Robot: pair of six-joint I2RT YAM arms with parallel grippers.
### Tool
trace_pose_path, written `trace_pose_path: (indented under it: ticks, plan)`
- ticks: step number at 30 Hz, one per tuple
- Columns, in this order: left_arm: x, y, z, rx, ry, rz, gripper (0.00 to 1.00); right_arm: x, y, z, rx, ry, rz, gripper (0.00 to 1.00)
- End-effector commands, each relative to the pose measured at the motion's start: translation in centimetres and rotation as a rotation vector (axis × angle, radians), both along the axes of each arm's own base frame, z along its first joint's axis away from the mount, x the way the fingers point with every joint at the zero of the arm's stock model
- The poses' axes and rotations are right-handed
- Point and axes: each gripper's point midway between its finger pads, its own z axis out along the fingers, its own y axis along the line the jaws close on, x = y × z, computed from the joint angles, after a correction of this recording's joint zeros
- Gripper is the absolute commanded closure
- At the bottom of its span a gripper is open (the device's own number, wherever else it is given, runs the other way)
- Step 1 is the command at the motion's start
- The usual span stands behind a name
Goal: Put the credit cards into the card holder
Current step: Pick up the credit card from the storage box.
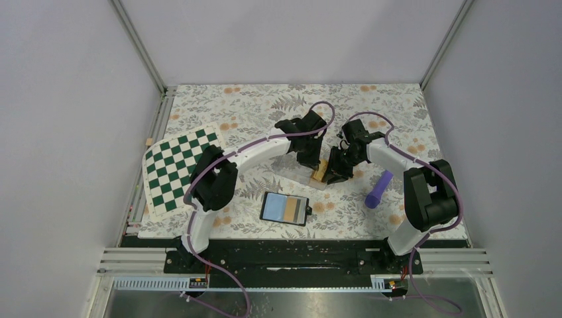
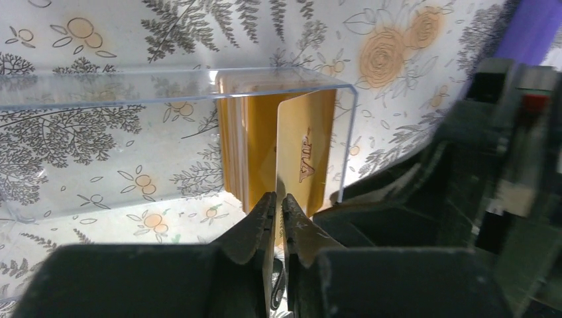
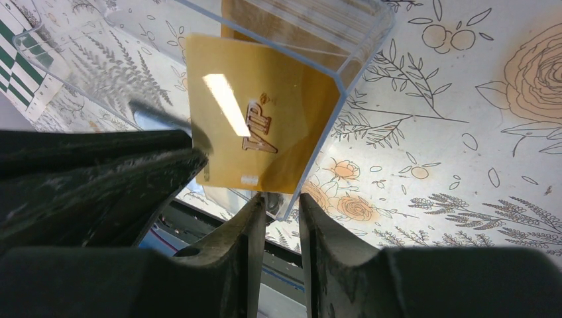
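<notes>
A clear plastic box (image 1: 299, 173) lies mid-table with a stack of orange-yellow credit cards (image 2: 240, 142) standing at its open end. My left gripper (image 2: 279, 199) is shut on the edge of one gold card marked VIP (image 2: 306, 149), which sticks partly out of the box. From the other side, my right gripper (image 3: 282, 199) is closed on the corner of the box's wall (image 3: 361, 50), with the same VIP card (image 3: 258, 132) just above its tips. In the top view the two grippers (image 1: 314, 162) (image 1: 333, 173) meet at the cards (image 1: 321, 171). The card holder (image 1: 285, 207) lies open nearer the bases, showing pale blue and a tan strip.
A purple cylinder (image 1: 377, 189) lies right of the right gripper and shows at the corner of the left wrist view (image 2: 530, 33). A green-and-white checkered board (image 1: 179, 165) covers the left of the floral mat (image 1: 265, 106). Grey walls enclose the table.
</notes>
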Motion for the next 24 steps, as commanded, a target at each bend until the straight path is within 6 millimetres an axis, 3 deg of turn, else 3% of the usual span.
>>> trace_pose_path:
  ticks: [1,4,10,16,20,24]
  plan:
    - [-0.1,-2.0,5.5,-0.150,-0.080,-0.033,0.91,0.3,0.3,1.2,0.027,-0.025,0.015,0.69]
    - [-0.5,-2.2,5.5,-0.176,-0.070,-0.038,0.90,0.3,0.3,1.4,0.025,-0.027,0.018,0.69]
    - [-1.2,-2.4,3.5,-0.165,-0.009,-0.052,0.89,0.4,0.3,1.6,0.026,-0.034,0.019,0.69]
    - [-1.2,-1.2,2.0,-0.120,-0.004,-0.030,0.83,0.3,0.2,2.0,0.025,-0.044,0.020,0.68]
    - [-0.4,-0.5,3.0,-0.154,-0.043,-0.009,0.78,0.4,0.1,3.1,0.025,-0.073,0.018,0.66]
    - [0.2,-0.1,5.5,-0.211,-0.108,-0.021,0.75,0.6,-0.2,4.4,0.014,-0.110,0.025,0.64]
